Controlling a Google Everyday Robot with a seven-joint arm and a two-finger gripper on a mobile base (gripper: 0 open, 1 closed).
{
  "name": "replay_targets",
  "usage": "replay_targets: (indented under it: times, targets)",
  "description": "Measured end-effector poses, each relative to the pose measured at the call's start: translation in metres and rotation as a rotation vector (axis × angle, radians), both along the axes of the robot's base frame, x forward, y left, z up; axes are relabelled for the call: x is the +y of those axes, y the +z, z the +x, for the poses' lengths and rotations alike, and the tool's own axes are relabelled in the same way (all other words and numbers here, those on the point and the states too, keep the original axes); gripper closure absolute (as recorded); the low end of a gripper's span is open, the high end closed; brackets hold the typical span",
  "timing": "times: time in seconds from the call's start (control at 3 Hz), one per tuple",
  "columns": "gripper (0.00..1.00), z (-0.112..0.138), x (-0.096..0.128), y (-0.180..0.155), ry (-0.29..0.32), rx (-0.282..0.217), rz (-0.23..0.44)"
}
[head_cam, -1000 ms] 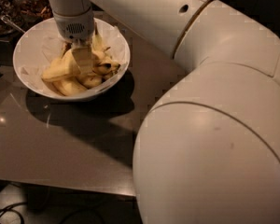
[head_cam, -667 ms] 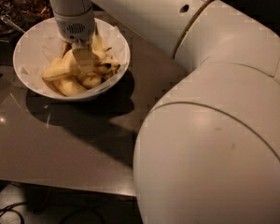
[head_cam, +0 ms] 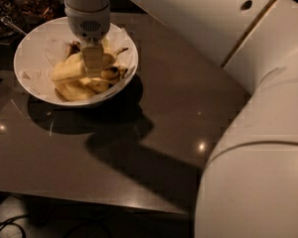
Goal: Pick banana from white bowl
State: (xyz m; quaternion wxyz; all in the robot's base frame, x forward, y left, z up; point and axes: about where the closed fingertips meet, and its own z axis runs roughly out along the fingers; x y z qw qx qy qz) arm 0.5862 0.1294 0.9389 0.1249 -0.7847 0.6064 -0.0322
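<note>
We saw the end effector (head_cam: 93,59) sitting right on the banana (head_cam: 68,70) in the white bowl (head_cam: 32,39). The banana lay left-to-right beneath it, and we couldn't tell if it was gripping.

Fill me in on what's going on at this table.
The robot's white arm reaches down into the wide round white bowl on the dark tabletop. Its gripper sits among the fruit, right at the longest pale-yellow banana. That banana lies in the bowl, not yet lifted out.
</note>
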Motion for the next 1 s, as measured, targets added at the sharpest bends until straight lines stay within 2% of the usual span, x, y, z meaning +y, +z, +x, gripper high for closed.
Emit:
replay_targets:
  times: [0.67, 1.0]
  targets:
    - [1.0, -0.034, -0.013, 0.031, 0.078, -0.065, 0.133]
    - [1.0, -0.039, -0.008, 0.038, 0.099, -0.081, 0.162]
